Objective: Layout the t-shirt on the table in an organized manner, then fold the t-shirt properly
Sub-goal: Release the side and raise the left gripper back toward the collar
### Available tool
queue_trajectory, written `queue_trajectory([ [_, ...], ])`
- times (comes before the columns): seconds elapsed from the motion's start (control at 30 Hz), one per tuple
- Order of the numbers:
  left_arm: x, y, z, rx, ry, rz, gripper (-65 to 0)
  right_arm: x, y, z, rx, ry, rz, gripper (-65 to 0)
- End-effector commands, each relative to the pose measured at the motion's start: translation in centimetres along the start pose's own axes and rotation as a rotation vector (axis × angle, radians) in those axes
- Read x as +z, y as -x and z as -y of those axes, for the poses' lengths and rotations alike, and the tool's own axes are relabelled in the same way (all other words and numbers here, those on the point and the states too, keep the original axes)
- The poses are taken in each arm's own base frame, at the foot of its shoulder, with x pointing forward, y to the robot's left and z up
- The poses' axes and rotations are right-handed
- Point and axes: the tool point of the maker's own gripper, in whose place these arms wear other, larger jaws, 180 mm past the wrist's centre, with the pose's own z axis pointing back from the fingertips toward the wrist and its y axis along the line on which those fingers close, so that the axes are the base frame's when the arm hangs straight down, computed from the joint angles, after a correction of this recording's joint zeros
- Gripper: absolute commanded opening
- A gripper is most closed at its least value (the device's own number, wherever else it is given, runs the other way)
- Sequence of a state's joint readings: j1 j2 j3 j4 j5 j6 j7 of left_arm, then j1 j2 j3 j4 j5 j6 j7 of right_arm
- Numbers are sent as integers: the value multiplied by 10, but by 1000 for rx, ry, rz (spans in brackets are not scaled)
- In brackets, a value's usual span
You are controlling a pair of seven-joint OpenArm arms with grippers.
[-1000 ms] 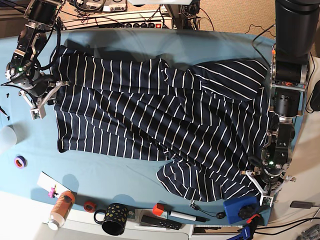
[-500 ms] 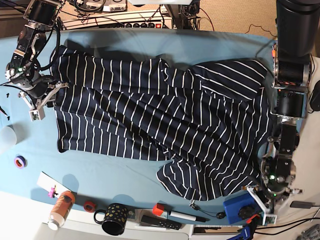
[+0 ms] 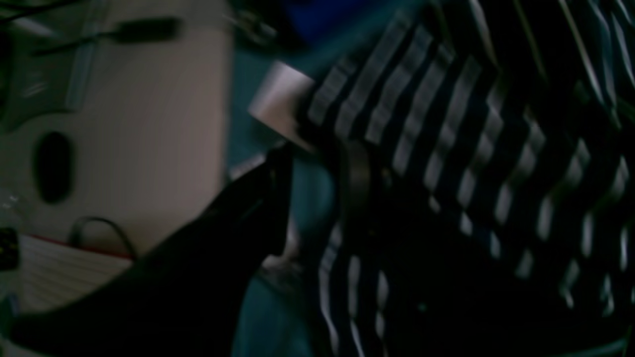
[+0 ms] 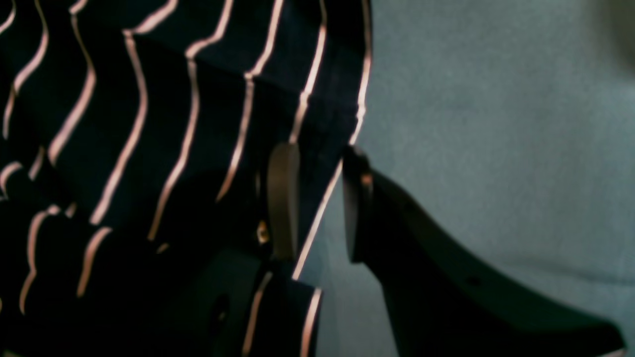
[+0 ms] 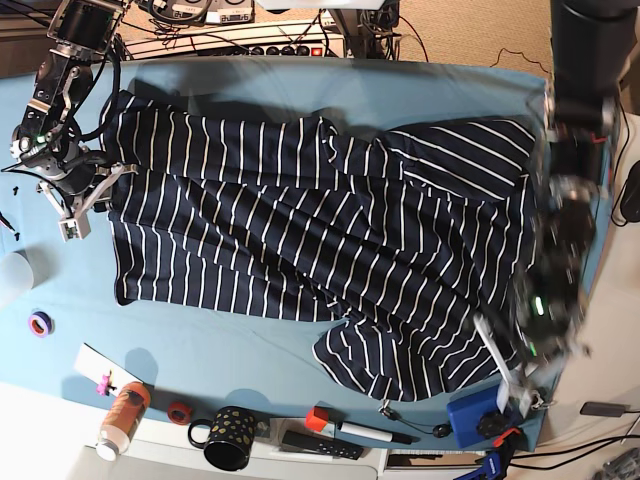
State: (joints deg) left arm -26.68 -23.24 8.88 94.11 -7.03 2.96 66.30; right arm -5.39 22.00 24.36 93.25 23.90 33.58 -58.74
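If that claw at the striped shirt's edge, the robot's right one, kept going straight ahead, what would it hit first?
Probably the t-shirt itself: the right gripper already straddles its hem, with the table cloth just beneath. Depth is hard to judge.

The base view looks straight down from high above on the whole table (image 5: 300, 90). Each wrist view sits low and very close behind its own jaws. The left wrist camera faces the t-shirt (image 3: 446, 148) at the table's right front corner; the right wrist camera faces the shirt's hem at the left edge. All three share striped fabric.
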Motion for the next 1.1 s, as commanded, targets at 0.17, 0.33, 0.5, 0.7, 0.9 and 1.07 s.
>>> queue_trajectory([
  [0.17, 42, 66, 12, -7, 13, 14, -500, 6, -18, 5, -4, -2, 60, -493],
  [0.33, 94, 123, 2, 44, -16, -3, -500, 10, -29, -25, -37, -174, 116, -493],
  [0.5, 137, 169, -31, 67, -122, -68, -500, 18, -32, -59, -69, -361, 137, -493],
  [0.7, 162, 216, -65, 111, -206, -178, -500, 20, -19, -92, -136, -489, 104, -493],
  [0.9, 178, 235, -90, 123, -268, -218, -500, 28, 17, -78, -201, -445, 52, -493],
  [1.07, 180, 233, -95, 132, -280, -209, -500, 57, 19, -20, -338, -318, 166, -493],
])
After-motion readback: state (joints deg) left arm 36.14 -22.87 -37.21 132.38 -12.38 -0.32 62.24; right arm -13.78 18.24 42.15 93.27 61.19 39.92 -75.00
